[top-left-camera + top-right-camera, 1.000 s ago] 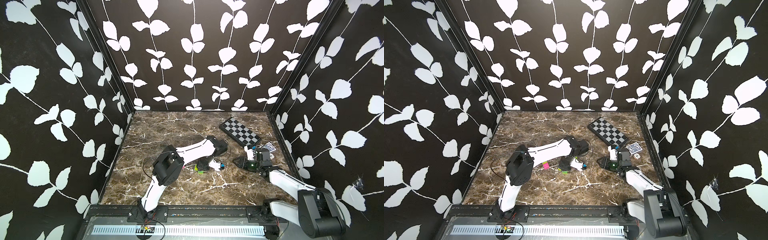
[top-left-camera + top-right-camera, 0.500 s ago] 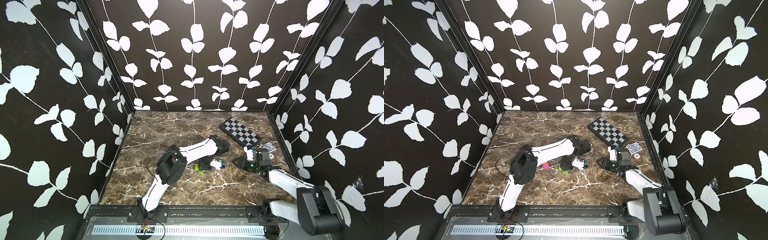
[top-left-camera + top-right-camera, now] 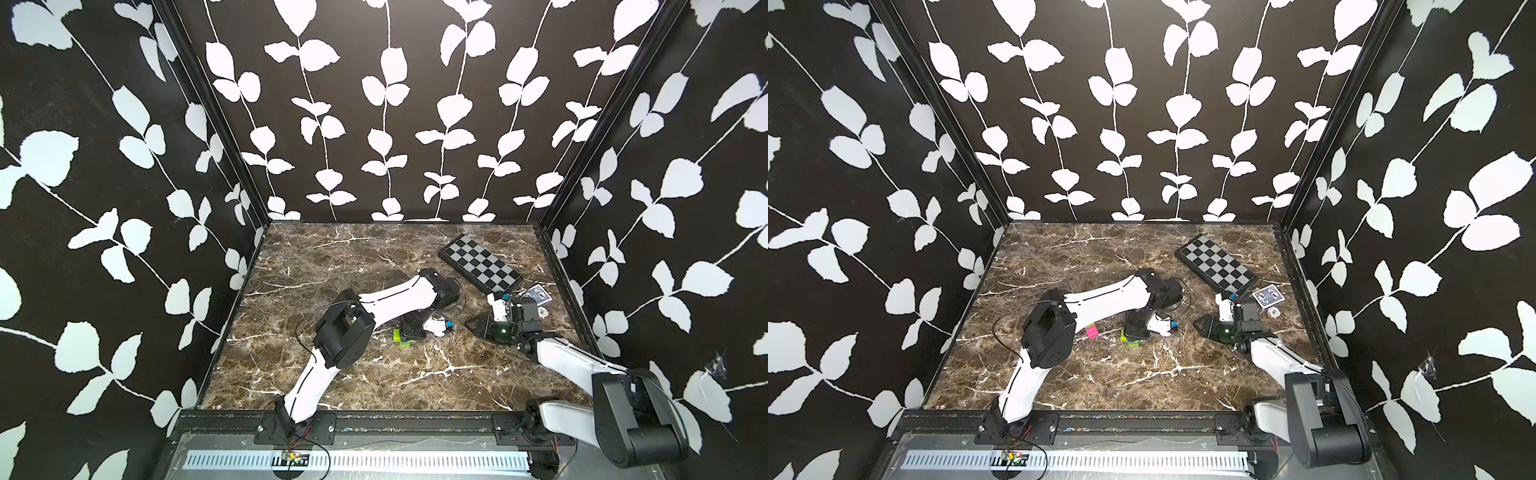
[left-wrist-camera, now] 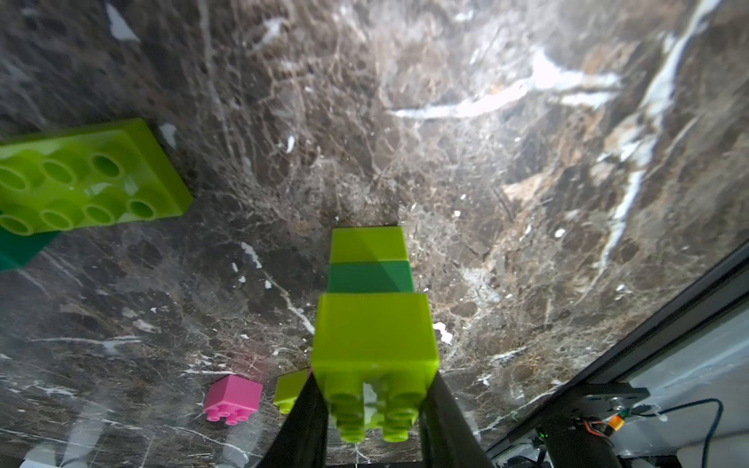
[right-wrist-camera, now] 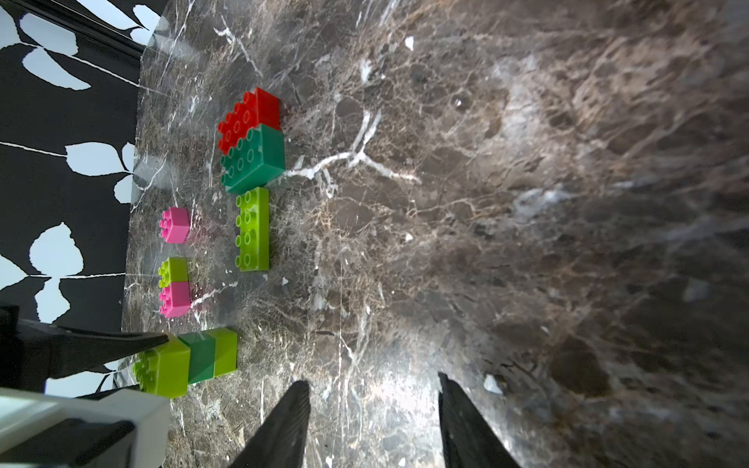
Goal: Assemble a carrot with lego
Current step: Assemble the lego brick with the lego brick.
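Hiding most of the loose pieces in both top views, the white left arm (image 3: 399,297) lets only scraps of pink and lime show on the brown marble tabletop (image 3: 374,374). The right wrist view shows six loose ones. There are two small pink studded bricks (image 5: 175,225), one small lime brick (image 5: 174,269), one long lime brick (image 5: 253,229), one dark green brick (image 5: 253,160) and one red brick (image 5: 251,117) right against it.

Beside them, near the table's middle, the left gripper (image 4: 373,405) pinches the carrot (image 4: 373,324) by its studded end. The carrot is a three-brick plastic stack of lime, dark green and lime. Whether its far end touches the marble is unclear.

Further right, the right gripper (image 5: 371,405) stands spread, with nothing between its jaws. Beyond it lie a black-and-grey checkered board (image 3: 480,268) and a small blue-patterned card pack (image 3: 536,296), too small to read.
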You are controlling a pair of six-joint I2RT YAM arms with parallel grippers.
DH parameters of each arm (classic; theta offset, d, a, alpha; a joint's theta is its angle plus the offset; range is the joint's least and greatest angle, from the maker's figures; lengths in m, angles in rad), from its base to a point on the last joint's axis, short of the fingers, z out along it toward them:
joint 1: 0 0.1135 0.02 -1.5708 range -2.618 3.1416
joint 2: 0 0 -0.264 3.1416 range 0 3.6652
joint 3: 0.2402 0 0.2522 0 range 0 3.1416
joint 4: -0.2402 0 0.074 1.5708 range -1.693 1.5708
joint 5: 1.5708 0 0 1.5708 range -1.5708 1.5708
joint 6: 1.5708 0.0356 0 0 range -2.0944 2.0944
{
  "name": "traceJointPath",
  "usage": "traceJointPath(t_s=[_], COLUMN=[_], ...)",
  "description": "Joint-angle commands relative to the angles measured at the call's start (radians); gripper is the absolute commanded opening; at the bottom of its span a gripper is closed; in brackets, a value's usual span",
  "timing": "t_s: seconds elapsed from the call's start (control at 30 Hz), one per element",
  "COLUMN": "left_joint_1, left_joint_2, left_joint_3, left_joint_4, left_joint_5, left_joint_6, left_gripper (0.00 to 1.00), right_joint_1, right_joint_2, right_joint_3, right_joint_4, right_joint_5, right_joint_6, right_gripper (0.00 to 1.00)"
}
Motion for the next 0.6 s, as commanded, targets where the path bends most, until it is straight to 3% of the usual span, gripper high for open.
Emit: traceJointPath(t_s=[0.0,0.27,0.57], left_joint_1=[-0.004,-0.004,-0.007], left_joint_2=[0.016,0.049,0.052], left_joint_3=[0.032,0.009,0.024], left_joint_4=[-0.052,-0.041,-0.015], left_joint_5=[0.032,-0.017,0.031], left_joint_6=[-0.025,-0.014,-0.033], left_gripper=[0.0,0.0,0.0], right_joint_1=[-0.005,-0.006,-0.005], right_joint_2=[0.0,-0.011,-0.004], right_joint_3=[-0.007,-0.012,-0.012], right_joint_4=[0.017,0.012,0.01], right_joint_5=[-0.009,-0.005,-0.002], right_joint_6=[-0.002,-0.002,-0.001], right_gripper=[0.52,0.51,0.51])
